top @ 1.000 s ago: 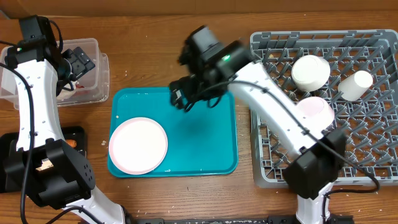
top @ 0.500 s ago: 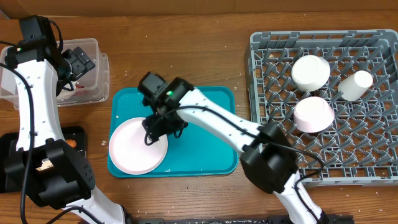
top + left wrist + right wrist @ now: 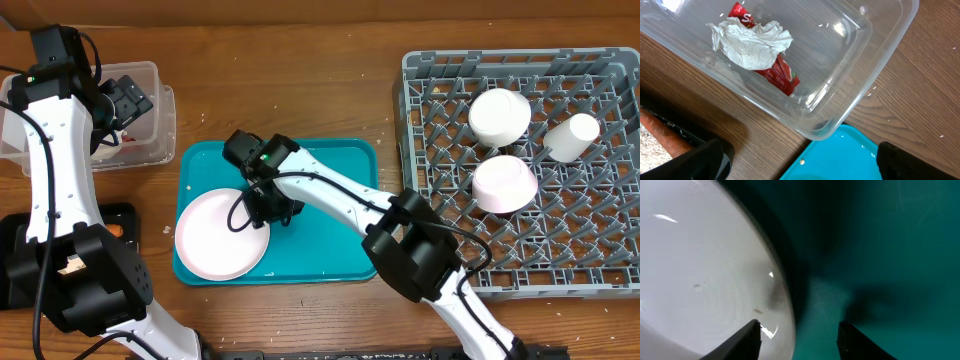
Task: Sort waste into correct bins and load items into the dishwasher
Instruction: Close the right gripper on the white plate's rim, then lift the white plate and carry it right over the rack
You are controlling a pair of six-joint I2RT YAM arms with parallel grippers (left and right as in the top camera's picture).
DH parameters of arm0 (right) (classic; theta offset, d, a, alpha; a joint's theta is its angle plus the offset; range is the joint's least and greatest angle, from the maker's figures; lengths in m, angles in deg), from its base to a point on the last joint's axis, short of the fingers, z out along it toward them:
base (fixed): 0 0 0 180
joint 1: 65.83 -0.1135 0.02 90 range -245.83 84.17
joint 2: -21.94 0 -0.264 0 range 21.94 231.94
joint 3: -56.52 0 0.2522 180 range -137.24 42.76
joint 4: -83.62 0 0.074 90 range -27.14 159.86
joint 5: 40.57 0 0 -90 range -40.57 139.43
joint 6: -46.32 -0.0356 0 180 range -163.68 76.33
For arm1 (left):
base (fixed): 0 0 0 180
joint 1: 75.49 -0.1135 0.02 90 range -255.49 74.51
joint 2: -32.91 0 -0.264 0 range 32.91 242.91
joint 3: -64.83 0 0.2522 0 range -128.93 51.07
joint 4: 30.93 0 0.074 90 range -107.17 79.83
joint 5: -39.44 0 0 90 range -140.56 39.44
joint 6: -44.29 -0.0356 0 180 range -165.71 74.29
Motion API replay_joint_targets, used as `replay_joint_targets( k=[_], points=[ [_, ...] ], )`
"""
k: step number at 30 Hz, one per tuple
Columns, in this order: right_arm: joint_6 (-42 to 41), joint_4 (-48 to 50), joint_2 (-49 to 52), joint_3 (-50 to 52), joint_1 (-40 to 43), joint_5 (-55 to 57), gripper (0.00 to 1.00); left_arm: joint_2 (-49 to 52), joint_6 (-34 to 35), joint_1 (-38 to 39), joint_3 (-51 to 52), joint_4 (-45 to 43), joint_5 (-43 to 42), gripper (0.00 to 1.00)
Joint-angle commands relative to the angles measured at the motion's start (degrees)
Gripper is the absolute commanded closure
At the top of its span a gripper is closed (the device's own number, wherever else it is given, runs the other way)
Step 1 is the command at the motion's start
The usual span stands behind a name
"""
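Observation:
The pinkish-white plate [image 3: 222, 234] lies on the left half of the teal tray [image 3: 330, 240]. My right gripper [image 3: 262, 210] is low at the plate's right edge, open. In the right wrist view one finger is over the plate [image 3: 700, 270] and the other over the tray [image 3: 890, 240], with the rim between them. My left gripper [image 3: 125, 100] hangs open and empty over the clear tub [image 3: 150, 150]. Inside the tub [image 3: 860, 95] lie the crumpled napkin [image 3: 752, 42] and red wrapper [image 3: 780, 75]. The carrot [image 3: 662, 135] lies in the black tray [image 3: 125, 212].
At the right, the grey dish rack [image 3: 440, 270] holds a white bowl [image 3: 500, 116], a pinkish bowl [image 3: 505, 183] and a white cup [image 3: 572, 137]. A small crumb [image 3: 802, 161] sits on the teal tray's corner. Bare wood lies between tub, tray and rack.
My right arm swung from above the tray's upper middle down and left to the plate's right edge, and its jaws narrowed. The left arm has not moved.

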Motion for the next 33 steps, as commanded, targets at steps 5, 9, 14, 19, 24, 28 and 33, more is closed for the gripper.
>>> replay_joint_targets(
  k=[5,9,14,19,24,28,33],
  points=[
    [-2.8,-0.6,2.7,0.5,0.0,3.7,0.62,-0.7,-0.6,0.1,-1.4,-0.2,1.0,0.0],
    [-4.1,-2.0,2.7,0.3,0.5,6.8,0.75,-0.7,-0.7,0.1,-1.4,-0.2,1.0,0.0],
    [-5.5,-4.2,2.1,0.0,2.6,6.8,0.96,-0.7,-0.7,0.1,-1.4,-0.2,1.0,0.0],
    [-5.5,-6.3,0.5,-1.5,6.0,6.8,0.96,-0.7,-0.7,0.1,-1.4,-0.2,1.0,0.0],
    [-5.6,-12.7,-3.3,-4.8,10.6,10.9,0.96,-0.7,-0.7,0.1,-1.4,-0.2,1.0,0.0],
    [-7.2,-19.0,-8.8,-7.5,15.5,20.8,0.96,-0.7,-0.6,0.1,-1.4,-0.2,1.0,0.0],
    [-6.7,-22.1,-18.9,-8.0,23.6,28.5,0.96,-0.7,-0.7,0.1,-1.4,-0.2,1.0,0.0]
  ],
)
